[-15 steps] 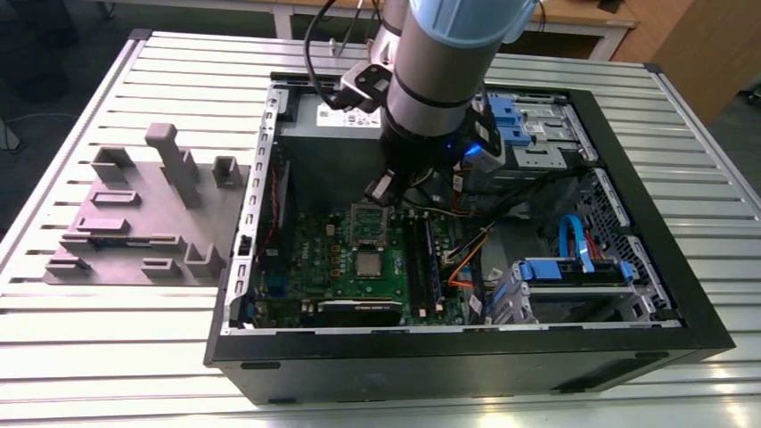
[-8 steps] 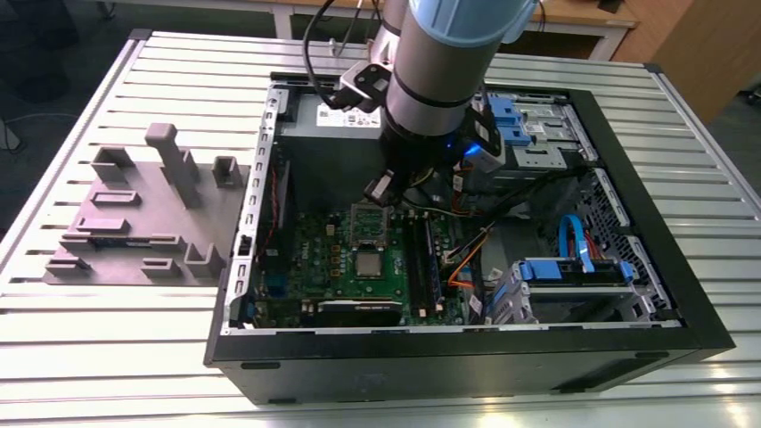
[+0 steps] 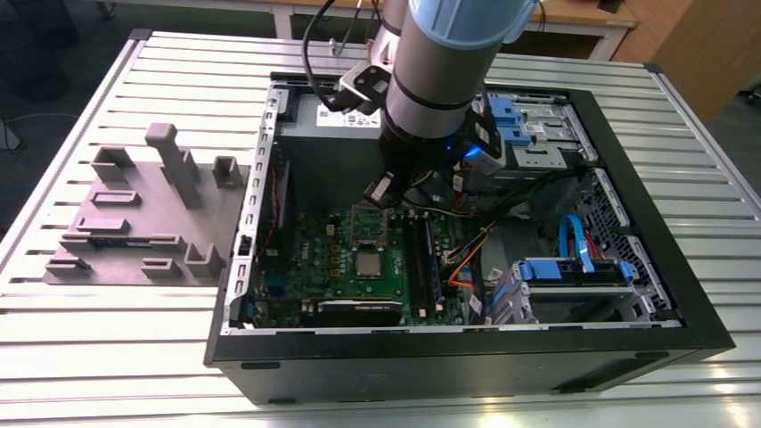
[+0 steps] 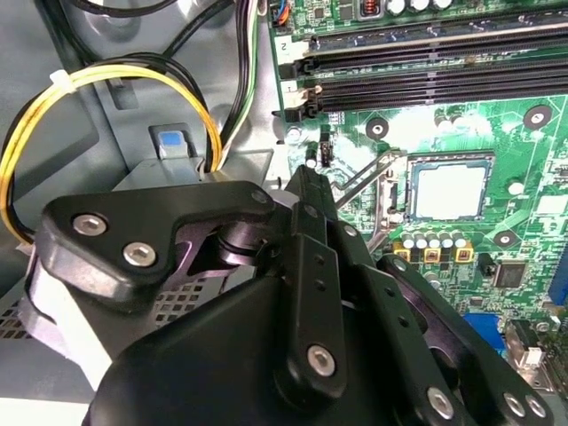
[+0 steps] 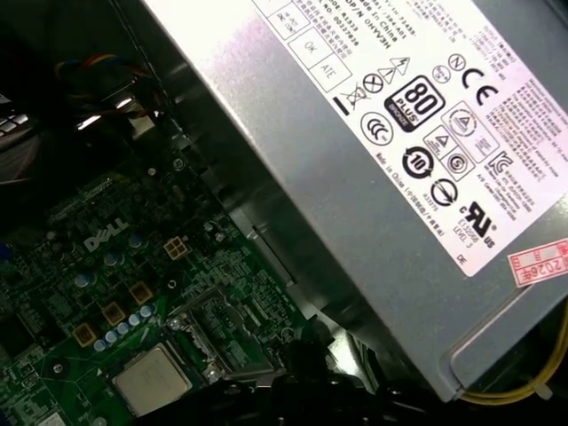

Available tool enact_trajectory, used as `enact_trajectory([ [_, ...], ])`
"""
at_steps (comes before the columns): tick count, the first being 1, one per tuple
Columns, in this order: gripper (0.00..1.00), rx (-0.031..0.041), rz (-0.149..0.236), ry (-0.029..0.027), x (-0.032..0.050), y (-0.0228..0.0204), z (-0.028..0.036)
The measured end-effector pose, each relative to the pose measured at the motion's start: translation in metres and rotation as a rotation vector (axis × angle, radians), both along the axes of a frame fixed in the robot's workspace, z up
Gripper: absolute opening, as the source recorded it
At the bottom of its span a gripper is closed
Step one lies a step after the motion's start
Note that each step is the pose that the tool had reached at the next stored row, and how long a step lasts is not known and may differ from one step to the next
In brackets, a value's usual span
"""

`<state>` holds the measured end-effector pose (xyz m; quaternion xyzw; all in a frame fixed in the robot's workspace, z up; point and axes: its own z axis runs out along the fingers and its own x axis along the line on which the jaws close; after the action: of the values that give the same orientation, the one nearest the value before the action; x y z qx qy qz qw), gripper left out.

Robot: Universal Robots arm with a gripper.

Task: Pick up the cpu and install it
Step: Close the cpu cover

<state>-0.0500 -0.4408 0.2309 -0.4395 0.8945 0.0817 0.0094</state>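
The small flat square cpu point(image 3: 370, 262) point(image 4: 451, 192) point(image 5: 151, 380), with its silvery-grey metal top, is lying flat in its socket on the green rectangular motherboard point(image 3: 345, 267) point(image 4: 524, 151) point(image 5: 89, 293), with nothing holding it. The silver hinged socket frame point(image 4: 373, 191) point(image 5: 222, 333) is standing open just beside the cpu. The black gripper point(image 3: 383, 193) point(image 4: 312, 182) is hovering near the cpu, apart from it, over the board's edge; its fingers are appearing drawn together with nothing between them in the second wrist view. 2 long black memory slots point(image 4: 426, 67) are running beside the cpu. The grey metal power supply box point(image 3: 331, 116) point(image 5: 373, 160) is sitting near the cpu inside the black computer case point(image 3: 476, 357). Well apart from the cpu, a grey plastic fixture block point(image 3: 143, 223) is resting on the slatted metal table point(image 3: 119, 357).
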Motion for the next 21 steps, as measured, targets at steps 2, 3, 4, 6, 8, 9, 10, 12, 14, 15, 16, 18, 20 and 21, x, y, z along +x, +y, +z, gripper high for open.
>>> enact_trajectory([
  [2,0.11,0.0,0.0,0.0,0.0,-0.0001,0.0012],
  [3,0.11,0.0,0.0,0.0,0.0,-0.0001,0.0022],
  [4,0.11,-0.0001,0.0,0.0,0.0,-0.0001,0.0034],
  [6,0.11,-0.0008,0.0,0.0,-0.0002,-0.0001,0.0051],
  [8,0.11,-0.002,0.0,-0.0001,-0.0005,0.0,0.0061],
  [9,0.11,-0.0028,0.0,-0.0001,-0.0006,0.0,0.0065],
  [10,0.11,-0.0037,0.0,0.0,-0.0007,-0.0001,0.0069],
  [12,0.11,-0.0044,0.0,-0.0001,-0.0009,0.0,0.0073],
  [14,0.11,-0.0051,0.0,0.0,-0.0011,-0.0001,0.0079],
  [15,0.11,-0.0053,0.0,0.0,-0.0013,-0.0001,0.0082],
  [16,0.11,-0.0053,0.0,0.0,-0.0015,-0.0001,0.0086],
  [18,0.11,-0.0055,0.0,0.0,-0.0016,-0.0001,0.0093],
  [20,0.11,-0.0051,0.0,-0.0001,-0.0017,0.0,0.0098],
  [21,0.11,-0.005,0.0,-0.0001,-0.0017,0.0,0.0099],
])
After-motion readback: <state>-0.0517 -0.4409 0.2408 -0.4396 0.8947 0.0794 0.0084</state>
